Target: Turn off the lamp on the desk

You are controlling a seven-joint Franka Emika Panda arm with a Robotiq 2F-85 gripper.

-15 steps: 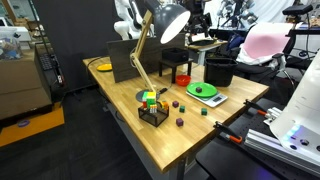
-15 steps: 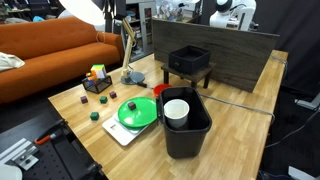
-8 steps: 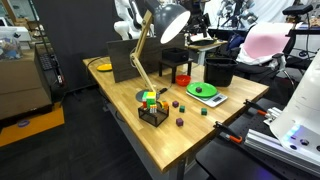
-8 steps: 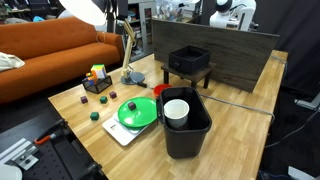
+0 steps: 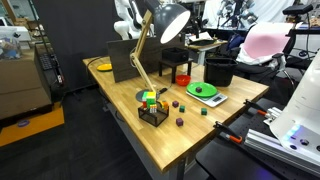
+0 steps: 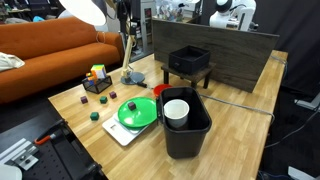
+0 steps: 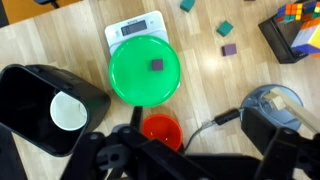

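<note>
The lamp stands near the middle of the desk (image 5: 190,135). Its wood arm (image 5: 141,55) slants up to the grey dome shade (image 5: 172,20), whose inside looks bright. In an exterior view the shade (image 6: 85,10) is at the top left above the arm (image 6: 128,45) and the base (image 6: 133,76). In the wrist view the round base (image 7: 272,100) lies at the right with its dark cable (image 7: 190,135). My gripper (image 7: 190,160) looks down from high above the desk, jaws wide apart and empty, left of the base.
A green plate (image 7: 145,72) with a small cube lies on a white scale. A black bin (image 7: 50,105) holds a white cup. A red cup (image 7: 160,130) stands near the cable. Small cubes and a black box (image 7: 295,25) lie beyond. A black crate (image 6: 189,62) stands behind.
</note>
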